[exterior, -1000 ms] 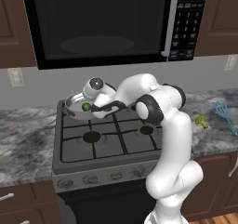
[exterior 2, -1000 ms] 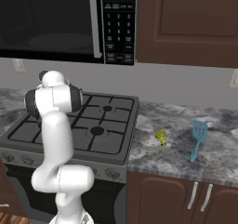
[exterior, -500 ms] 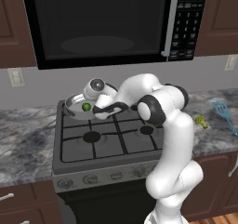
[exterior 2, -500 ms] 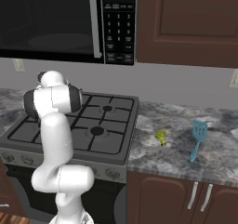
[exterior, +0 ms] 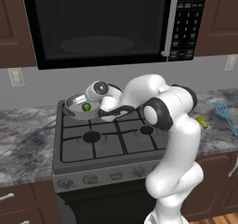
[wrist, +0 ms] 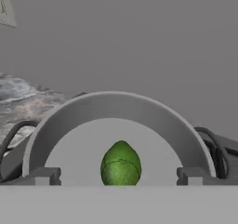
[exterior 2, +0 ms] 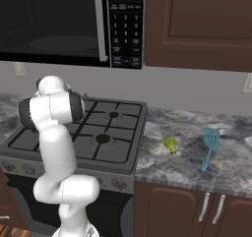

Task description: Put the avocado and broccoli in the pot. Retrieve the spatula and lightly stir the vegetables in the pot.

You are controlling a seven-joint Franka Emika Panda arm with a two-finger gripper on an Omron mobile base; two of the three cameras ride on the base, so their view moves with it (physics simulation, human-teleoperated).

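Note:
The avocado (exterior: 86, 107), a smooth dark green ball, lies inside the shallow grey pot (exterior: 73, 101) on the stove's back left burner. My gripper (exterior: 98, 108) hovers at the pot's right side, open and holding nothing. In the hand view the avocado (wrist: 121, 165) rests on the pot's pale floor between my two spread fingertips (wrist: 44, 175), with the pot's rim (wrist: 116, 99) arching behind it. The broccoli (exterior 2: 170, 144), a lumpy yellow-green floret, sits on the counter right of the stove. Further right on the counter lies the light blue spatula (exterior 2: 210, 144).
A black microwave (exterior: 100, 23) hangs low over the stove (exterior: 107, 137). The arm's elbow (exterior: 160, 111) bends over the right burners. A wall outlet (exterior: 16, 77) is on the back wall to the left. Granite counter (exterior 2: 197, 162) runs along both sides.

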